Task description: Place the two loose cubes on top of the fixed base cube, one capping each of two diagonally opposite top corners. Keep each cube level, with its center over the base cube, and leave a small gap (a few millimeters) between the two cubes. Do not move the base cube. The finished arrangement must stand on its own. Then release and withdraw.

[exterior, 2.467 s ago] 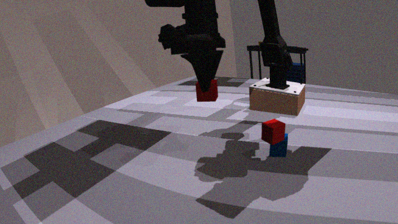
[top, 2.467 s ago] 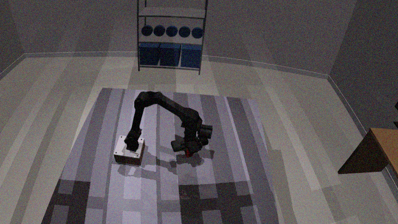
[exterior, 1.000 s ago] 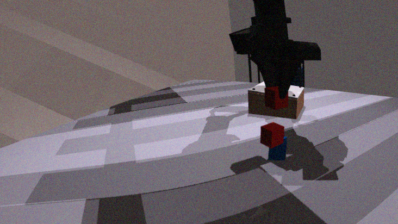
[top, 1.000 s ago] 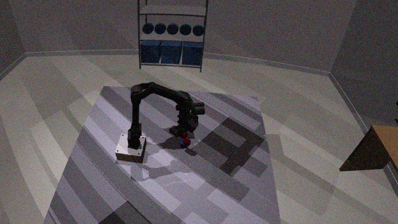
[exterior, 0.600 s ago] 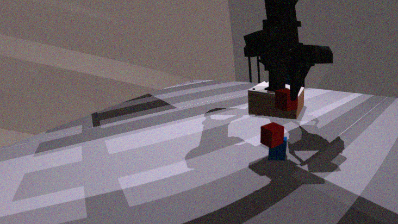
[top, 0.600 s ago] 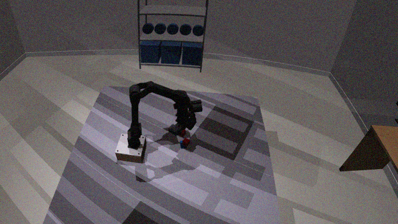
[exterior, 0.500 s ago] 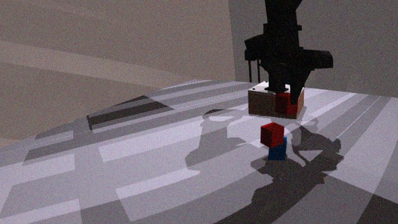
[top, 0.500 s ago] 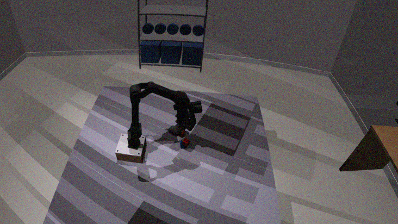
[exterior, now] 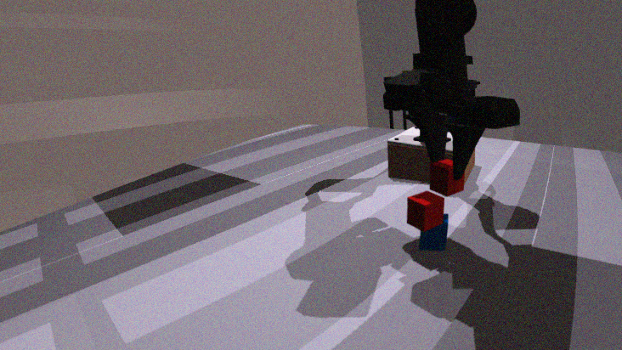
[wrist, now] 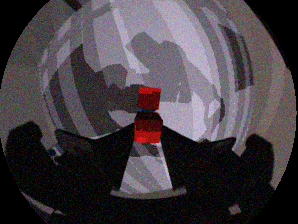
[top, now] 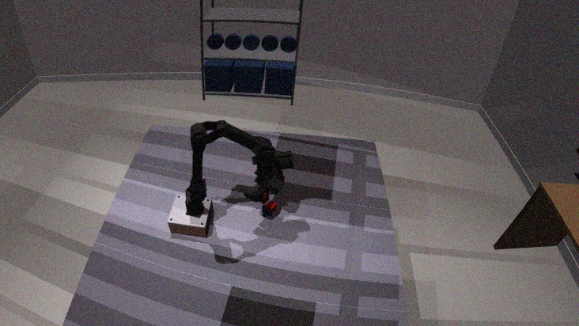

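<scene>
The blue base cube (top: 263, 210) (exterior: 433, 239) stands on the mat, mostly covered from above. One red cube (top: 271, 206) (exterior: 425, 211) (wrist: 149, 98) sits level on one top corner of it, overhanging to the front left in the exterior view. My gripper (exterior: 448, 170) (wrist: 147, 127) is shut on the other red cube (top: 266, 197) (exterior: 448, 178) (wrist: 148, 131). It holds that cube in the air, behind and above the base cube in the exterior view, apart from both cubes. The exact height above the base top is hard to tell.
The arm's box-shaped mount (top: 188, 229) (exterior: 408, 160) stands on the striped mat (top: 161, 279) behind the held cube in the exterior view. A shelf rack (top: 251, 59) with blue bins is at the far wall. A wooden table (top: 561, 194) is at the right in the top view.
</scene>
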### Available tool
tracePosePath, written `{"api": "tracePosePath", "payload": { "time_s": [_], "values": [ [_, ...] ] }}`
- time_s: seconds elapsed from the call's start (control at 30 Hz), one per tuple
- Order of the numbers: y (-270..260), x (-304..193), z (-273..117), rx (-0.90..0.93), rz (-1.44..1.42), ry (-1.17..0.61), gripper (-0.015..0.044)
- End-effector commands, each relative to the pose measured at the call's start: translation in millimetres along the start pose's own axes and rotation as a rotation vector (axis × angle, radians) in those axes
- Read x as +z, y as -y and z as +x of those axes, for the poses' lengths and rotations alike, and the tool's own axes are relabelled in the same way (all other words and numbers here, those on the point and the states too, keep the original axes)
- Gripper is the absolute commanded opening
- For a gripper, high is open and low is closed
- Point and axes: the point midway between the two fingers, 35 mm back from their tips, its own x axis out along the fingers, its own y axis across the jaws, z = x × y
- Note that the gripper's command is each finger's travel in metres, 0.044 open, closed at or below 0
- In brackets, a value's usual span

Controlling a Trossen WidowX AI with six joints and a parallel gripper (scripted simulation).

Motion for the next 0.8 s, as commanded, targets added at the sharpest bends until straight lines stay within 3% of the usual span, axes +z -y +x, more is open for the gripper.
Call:
{"api": "tracePosePath", "payload": {
  "time_s": [0.0,0.33,0.77],
  "values": [
    [0,-1,5,-0.001,0.003,-0.003,0.0105],
    [-1,0,30,-0.003,-0.002,0.000,0.0105],
    [-1,0,32,-0.003,-0.002,0.000,0.0105]
  ]
}}
